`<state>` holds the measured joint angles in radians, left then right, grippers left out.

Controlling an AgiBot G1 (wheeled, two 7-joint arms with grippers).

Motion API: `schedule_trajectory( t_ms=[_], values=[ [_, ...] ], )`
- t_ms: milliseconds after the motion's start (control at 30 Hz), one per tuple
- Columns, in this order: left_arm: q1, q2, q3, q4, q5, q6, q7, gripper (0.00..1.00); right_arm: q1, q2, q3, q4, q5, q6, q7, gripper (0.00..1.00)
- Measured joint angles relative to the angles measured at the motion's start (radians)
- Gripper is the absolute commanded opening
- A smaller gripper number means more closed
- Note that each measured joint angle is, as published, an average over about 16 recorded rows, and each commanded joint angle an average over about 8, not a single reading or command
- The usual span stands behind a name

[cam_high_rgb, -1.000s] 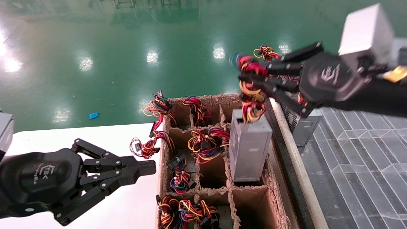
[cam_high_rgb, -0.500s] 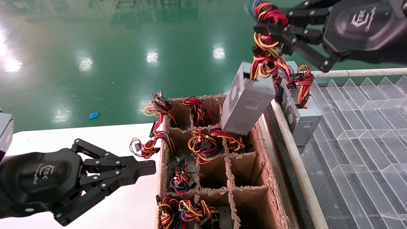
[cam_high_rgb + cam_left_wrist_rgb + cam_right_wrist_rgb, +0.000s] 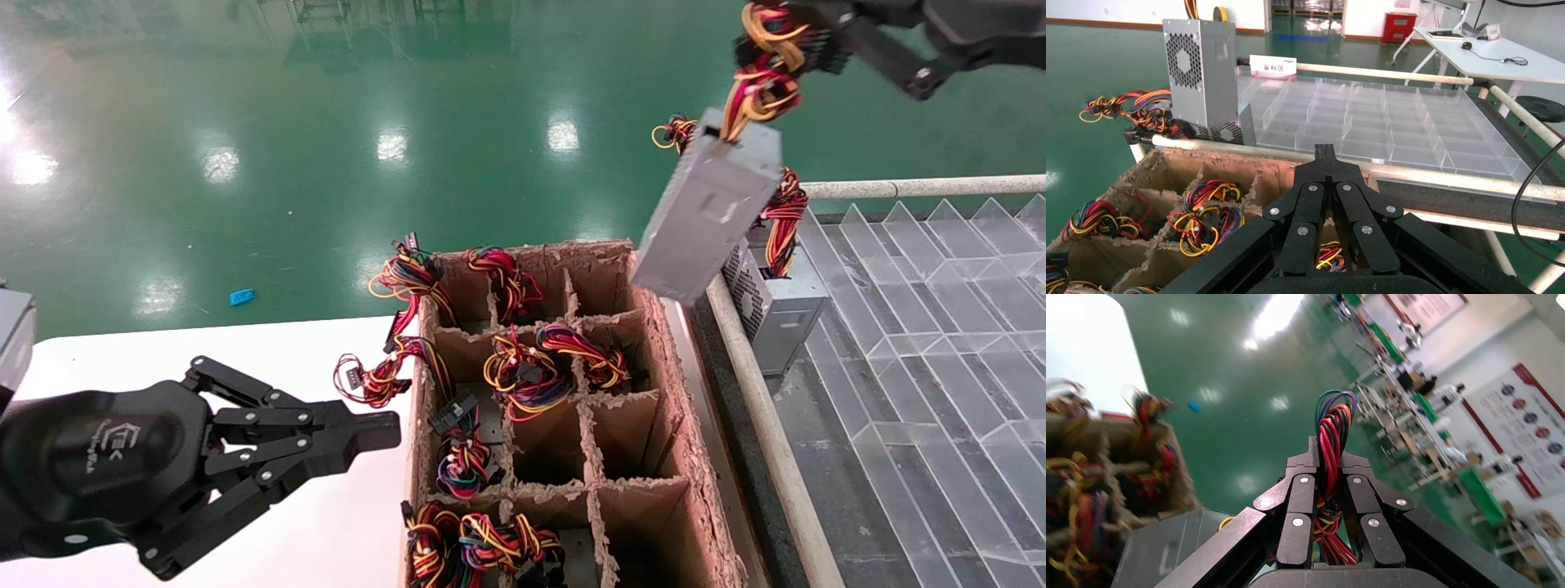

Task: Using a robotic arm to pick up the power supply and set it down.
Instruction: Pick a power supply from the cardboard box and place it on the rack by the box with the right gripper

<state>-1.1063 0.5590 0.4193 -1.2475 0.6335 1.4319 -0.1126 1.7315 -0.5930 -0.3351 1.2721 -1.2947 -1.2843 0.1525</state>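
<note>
The power supply [image 3: 707, 208] is a grey metal box hanging tilted in the air, above the far right corner of the cardboard box [image 3: 658, 384]. It hangs by its red, yellow and black wire bundle [image 3: 764, 69]. My right gripper [image 3: 784, 33] at the top right edge of the head view is shut on that bundle. In the right wrist view the wires [image 3: 1330, 432] run between the right gripper [image 3: 1329, 454] and the box [image 3: 1168, 551] shows below. The left wrist view shows the power supply [image 3: 1202, 70] upright in the air. My left gripper [image 3: 384, 429] [image 3: 1326, 153] stays shut and empty over the white table [image 3: 245, 351].
The cardboard box has divider cells, several holding coloured wire bundles [image 3: 531, 367]. A second grey power supply [image 3: 776, 302] stands at the near edge of the clear compartment tray [image 3: 915, 359], just beyond a white rail [image 3: 760, 408]. Green floor lies behind.
The right gripper has lifted the power supply out of its cardboard cell and carried it up and right, toward the tray. The left arm has not moved.
</note>
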Motion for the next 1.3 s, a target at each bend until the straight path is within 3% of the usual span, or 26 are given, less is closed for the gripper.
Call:
schedule_trajectory(
  t_ms=[300, 667, 967, 1300],
  values=[
    [0.000, 0.000, 0.000, 0.000, 0.000, 0.000, 0.000, 0.00, 0.054, 0.029, -0.008, -0.084, -0.039, -0.039, -0.023, 0.00],
    [0.000, 0.000, 0.000, 0.000, 0.000, 0.000, 0.000, 0.00, 0.074, 0.112, 0.002, -0.166, -0.010, -0.140, -0.035, 0.00],
    [0.000, 0.000, 0.000, 0.000, 0.000, 0.000, 0.000, 0.00, 0.026, 0.210, 0.015, -0.167, 0.036, -0.205, -0.008, 0.00],
    [0.000, 0.000, 0.000, 0.000, 0.000, 0.000, 0.000, 0.00, -0.079, 0.278, 0.018, -0.176, 0.078, -0.216, -0.006, 0.00]
  ],
)
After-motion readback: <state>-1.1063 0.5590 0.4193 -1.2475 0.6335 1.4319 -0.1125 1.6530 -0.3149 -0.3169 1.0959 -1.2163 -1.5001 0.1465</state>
